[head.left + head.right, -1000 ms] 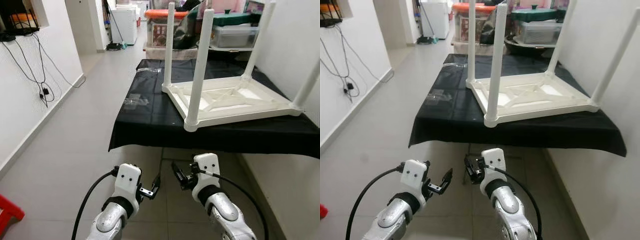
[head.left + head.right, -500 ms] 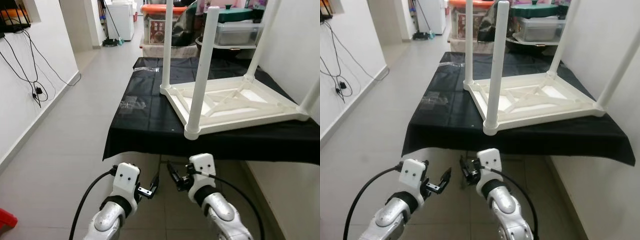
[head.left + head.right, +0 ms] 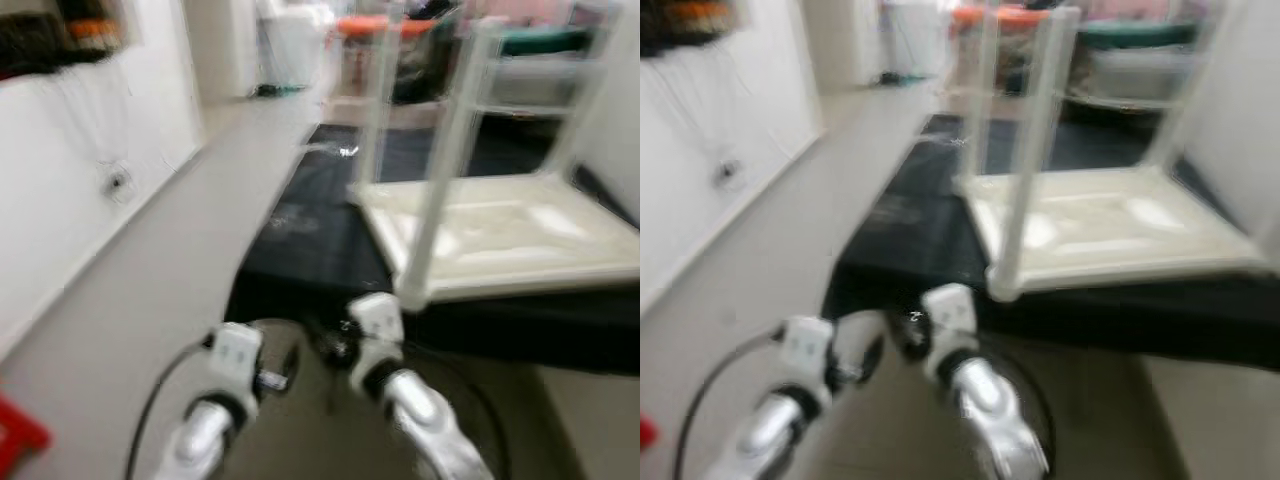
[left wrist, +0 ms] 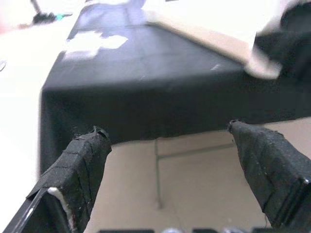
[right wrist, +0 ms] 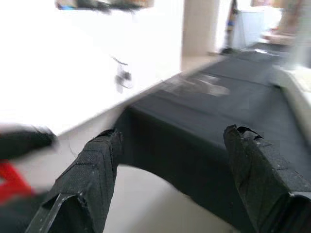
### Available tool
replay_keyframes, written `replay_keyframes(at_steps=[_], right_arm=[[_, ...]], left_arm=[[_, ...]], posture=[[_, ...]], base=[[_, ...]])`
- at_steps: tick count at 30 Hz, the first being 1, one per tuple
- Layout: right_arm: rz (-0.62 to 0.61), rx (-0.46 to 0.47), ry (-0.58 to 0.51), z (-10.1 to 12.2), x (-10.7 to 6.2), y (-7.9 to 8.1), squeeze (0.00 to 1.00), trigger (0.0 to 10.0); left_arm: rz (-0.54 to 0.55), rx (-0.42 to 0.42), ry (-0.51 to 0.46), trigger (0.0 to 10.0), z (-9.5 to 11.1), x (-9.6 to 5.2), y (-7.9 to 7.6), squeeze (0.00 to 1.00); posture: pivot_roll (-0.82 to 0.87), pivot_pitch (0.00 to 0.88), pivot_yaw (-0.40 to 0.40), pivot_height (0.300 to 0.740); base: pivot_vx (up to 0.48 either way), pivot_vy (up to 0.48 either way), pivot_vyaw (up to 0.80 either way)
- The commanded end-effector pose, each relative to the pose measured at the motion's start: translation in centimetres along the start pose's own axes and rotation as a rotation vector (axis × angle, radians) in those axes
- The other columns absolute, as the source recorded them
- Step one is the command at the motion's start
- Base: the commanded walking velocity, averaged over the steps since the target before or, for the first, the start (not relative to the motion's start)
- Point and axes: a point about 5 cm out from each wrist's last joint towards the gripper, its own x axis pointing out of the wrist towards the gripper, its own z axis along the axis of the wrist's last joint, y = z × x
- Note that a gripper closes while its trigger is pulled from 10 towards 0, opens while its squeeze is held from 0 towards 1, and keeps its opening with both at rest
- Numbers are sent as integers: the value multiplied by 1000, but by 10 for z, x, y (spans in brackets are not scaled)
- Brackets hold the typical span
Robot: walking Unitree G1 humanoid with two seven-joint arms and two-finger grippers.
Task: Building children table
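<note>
Tiled hallway, white walls, head views motion-blurred. White children's table [image 3: 500, 230] lies upside down on the black-draped bench [image 3: 320, 235], legs up. Three legs visibly stand in their corners, a fourth is hinted at the frame edge, so assembly looks nearly done; likely left: checking legs, flipping it upright. Left claw [image 4: 165, 160] and right claw [image 5: 170, 160] both spread wide, empty, low in front of the bench edge, apart from the table. No readable writing or brands.
</note>
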Motion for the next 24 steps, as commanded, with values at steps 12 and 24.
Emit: replay_keyframes(at_steps=[12,24], right_arm=[[-6,-33,18,-5,-1,-2,0,10000],[-18,-8,24,-6,0,-4,0,10000]], left_arm=[[-20,-5,-8,10000,1,1,-5,0],[-18,-17,-9,10000,2,1,-5,0]], posture=[[33,0,-34,740],[36,0,-35,740]], base=[[284,0,200],[262,0,0]])
